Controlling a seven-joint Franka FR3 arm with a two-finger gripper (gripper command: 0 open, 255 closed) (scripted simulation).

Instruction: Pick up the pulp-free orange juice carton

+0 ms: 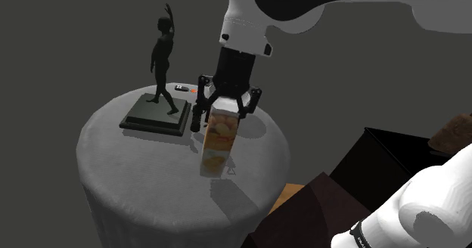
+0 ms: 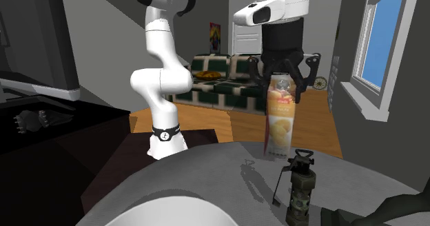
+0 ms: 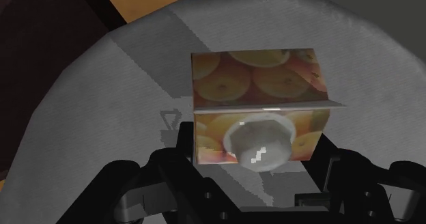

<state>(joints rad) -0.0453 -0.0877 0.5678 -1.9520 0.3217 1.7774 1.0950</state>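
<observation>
The orange juice carton [image 1: 215, 142] stands on the round grey table [image 1: 113, 144], printed with orange halves and topped by a white screw cap [image 3: 259, 144]. My black gripper [image 1: 225, 109] comes down from above and clasps the carton's top between its two fingers. From the second exterior view the carton [image 2: 281, 118] is near the table's far edge, the gripper [image 2: 283, 85] around its ridge. In the wrist view the carton [image 3: 259, 79] sits between the fingers of the gripper [image 3: 256, 149], its base resting at the table [image 3: 102, 106] surface.
A dark figurine [image 1: 161, 57] on a square black base [image 1: 155, 116] stands beside the carton. A small dark grenade-like object [image 2: 298, 187] sits close to the carton. A small flat item [image 1: 181, 89] lies behind. Dark furniture [image 1: 393, 156] flanks the table.
</observation>
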